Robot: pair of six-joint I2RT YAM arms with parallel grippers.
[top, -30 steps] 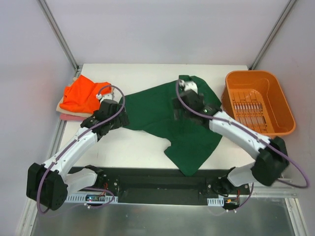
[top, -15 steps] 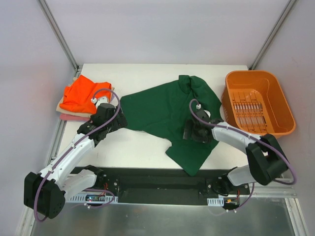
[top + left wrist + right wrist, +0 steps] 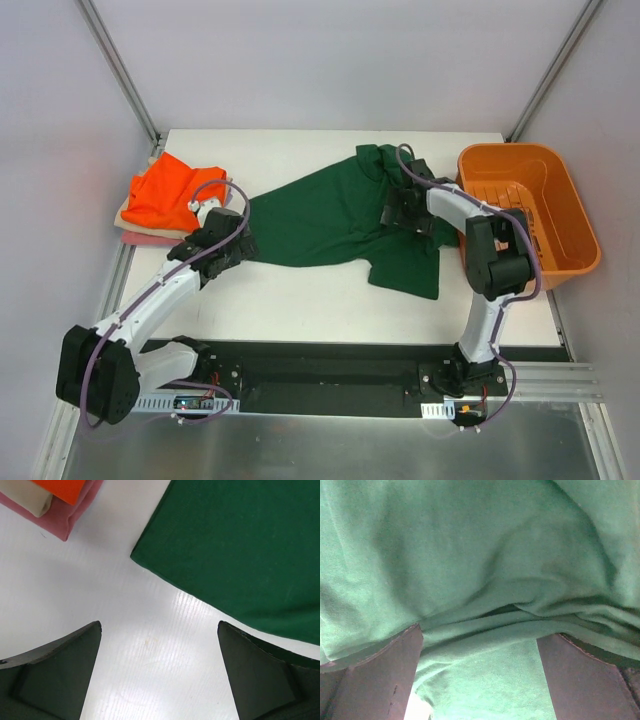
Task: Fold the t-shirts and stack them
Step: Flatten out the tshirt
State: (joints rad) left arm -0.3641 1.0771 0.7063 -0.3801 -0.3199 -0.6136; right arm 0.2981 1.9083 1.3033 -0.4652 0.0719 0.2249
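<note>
Dark green t-shirt (image 3: pixel 330 215): spread flat across the middle of the table (image 3: pixel 300 310), bunched at its far right end, not yet folded. Its left end lies close beside the stack at the table's left edge, with the orange t-shirt (image 3: pixel 165 195) on top, a little rumpled, and the cream (image 3: pixel 27 495) and pink (image 3: pixel 65 517) folded ones beneath.

Judging by that: three shirts already piled, one left to fold and carry over.

Left gripper (image 3: pixel 159 630): jaws wide, empty, low over bare table just beside the green shirt's left corner. Seems placed to take that corner.

Right gripper (image 3: pixel 480 635): jaws wide too, down over the bunched folds at the shirt's right end, near the orange basket (image 3: pixel 575 215). Cloth rising between the fingers, nothing pinched.

Likely next: grip both ends, smooth out, begin the fold.
</note>
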